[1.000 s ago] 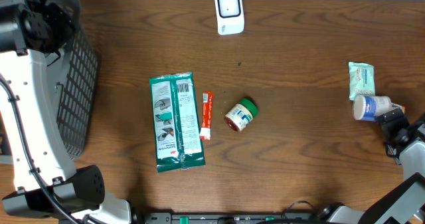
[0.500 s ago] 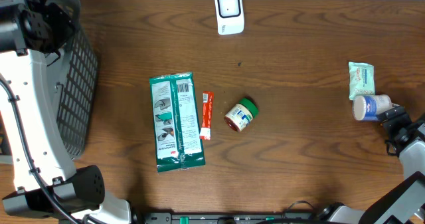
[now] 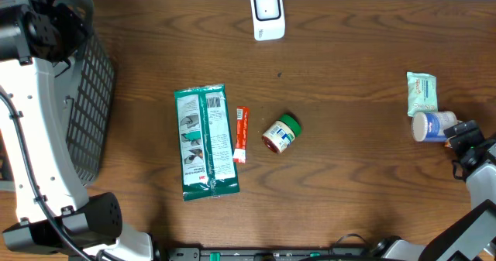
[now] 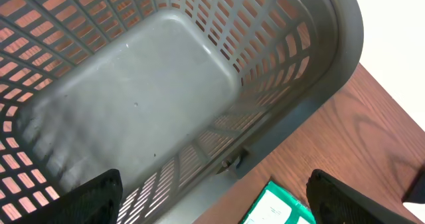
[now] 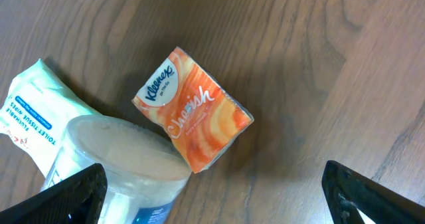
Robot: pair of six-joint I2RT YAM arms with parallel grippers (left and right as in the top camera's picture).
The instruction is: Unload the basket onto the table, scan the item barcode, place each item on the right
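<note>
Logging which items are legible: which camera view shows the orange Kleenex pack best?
The right wrist view: the Kleenex pack lies in plain sight, label readable, one corner behind the white tub. In the overhead view the right gripper hides nearly all of it. The left wrist view looks into the basket and misses it.

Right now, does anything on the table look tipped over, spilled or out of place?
Two containers lie on their sides: the green-lidded jar in the middle and the white tub at the far right, beside the wipes pack. Nothing looks spilled or damaged.
</note>
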